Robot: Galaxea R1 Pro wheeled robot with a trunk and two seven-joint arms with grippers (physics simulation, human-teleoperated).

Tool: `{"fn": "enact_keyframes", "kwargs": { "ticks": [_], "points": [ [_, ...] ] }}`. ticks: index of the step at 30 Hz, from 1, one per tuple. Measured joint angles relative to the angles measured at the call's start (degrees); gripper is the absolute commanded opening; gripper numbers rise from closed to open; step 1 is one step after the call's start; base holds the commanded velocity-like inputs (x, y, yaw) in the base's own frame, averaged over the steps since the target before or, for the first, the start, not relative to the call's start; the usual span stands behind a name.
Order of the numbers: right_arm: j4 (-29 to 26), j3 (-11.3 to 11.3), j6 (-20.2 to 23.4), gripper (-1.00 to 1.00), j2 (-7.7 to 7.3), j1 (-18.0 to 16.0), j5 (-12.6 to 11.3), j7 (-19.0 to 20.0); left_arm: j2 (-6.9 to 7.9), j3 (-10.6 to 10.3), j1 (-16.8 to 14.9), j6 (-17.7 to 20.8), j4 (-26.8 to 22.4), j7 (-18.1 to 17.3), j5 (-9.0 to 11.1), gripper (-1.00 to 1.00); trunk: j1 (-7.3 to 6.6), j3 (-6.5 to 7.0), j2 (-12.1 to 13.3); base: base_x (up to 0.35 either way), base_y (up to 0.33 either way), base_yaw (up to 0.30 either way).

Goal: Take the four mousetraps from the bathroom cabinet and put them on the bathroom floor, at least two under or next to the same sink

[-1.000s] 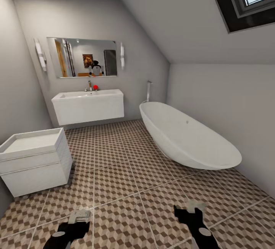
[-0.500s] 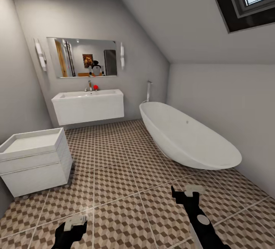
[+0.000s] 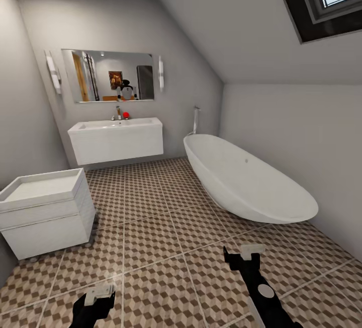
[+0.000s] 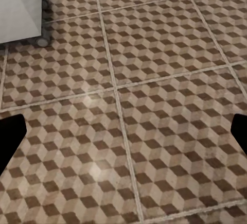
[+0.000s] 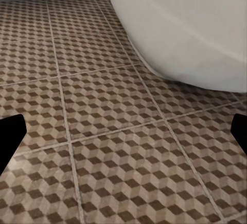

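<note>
Since no tan wooden mousetrap lies anywhere on the cube-patterned brown, beige and white tiled bathroom floor [image 3: 166, 227], incl. the strip below the wide white wall-hung bathroom sink [image 3: 115, 139] w/ chrome tap, the task looks barely begun: all four seem left to fetch, and the traps' whereabouts can't be told from here. The left gripper [image 3: 98, 293] and right gripper [image 3: 245, 253] hang low over the tiles, the right one near the white oval bathtub [image 3: 246, 182]. Wrist views show both sets of jaws spread wide, holding nothing, probably clear of the floor.
</note>
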Motion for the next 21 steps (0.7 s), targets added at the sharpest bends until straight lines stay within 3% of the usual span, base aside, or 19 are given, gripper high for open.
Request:
{"fn": "enact_keyframes", "kwargs": {
  "ticks": [9,14,21],
  "points": [
    [0.01,0.02,0.01,1.0,-0.14,0.02,0.01,-0.01,-0.2,-0.13,0.0,0.0,0.22,0.0,0.0,1.0,0.0,0.0,0.0,0.0,0.0,0.0],
    [0.01,0.0,-0.04,1.0,-0.21,0.01,0.07,-0.01,-2.38,-0.22,0.0,0.0,0.49,0.04,-0.03,1.0,0.0,0.0,0.0,0.0,0.0,0.0],
    [0.01,0.0,-0.02,1.0,-0.22,0.01,0.68,0.01,-3.48,-0.34,0.0,0.0,0.52,0.06,-0.07,1.0,0.0,0.0,0.0,0.0,0.0,0.0]
  ]
}}
